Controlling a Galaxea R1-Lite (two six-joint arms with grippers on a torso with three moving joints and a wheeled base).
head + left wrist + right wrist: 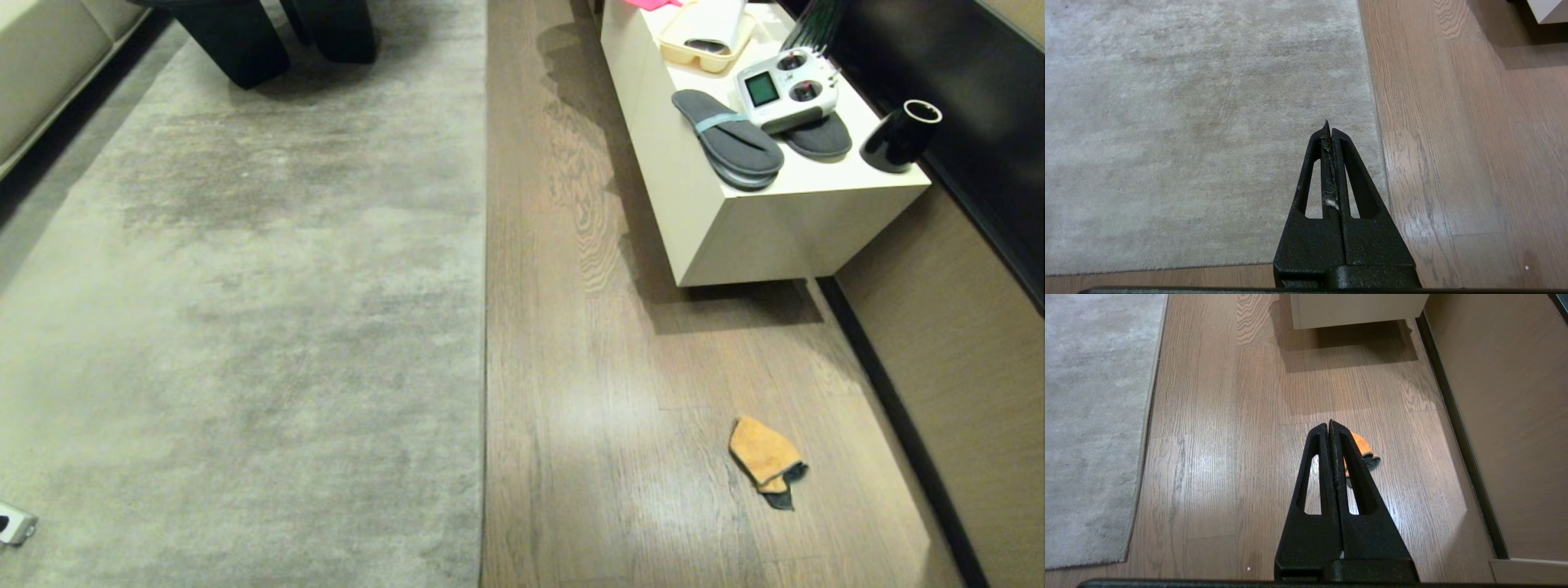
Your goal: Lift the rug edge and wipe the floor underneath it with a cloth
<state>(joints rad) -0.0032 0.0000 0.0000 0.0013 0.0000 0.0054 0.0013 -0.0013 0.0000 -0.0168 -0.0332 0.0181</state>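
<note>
Both grippers, left gripper point(1329, 130) and right gripper point(1329, 426), hang with fingers pressed together, holding nothing. The rug edge point(485, 327) lies flat and thin on the floor point(588, 392), so the fingers could skid off it. The cloth point(765, 459) could bunch when pinched.

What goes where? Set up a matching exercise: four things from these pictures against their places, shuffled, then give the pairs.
Things:
1. cloth
2. slippers
3. black cup
4. left gripper

Places:
A. on the white cabinet, at its near corner by the wall
B. above the rug, fingers shut
C. on the bare floor
D. on the cabinet beside a remote control

Pairs: 1-C, 2-D, 3-A, 4-B
</note>
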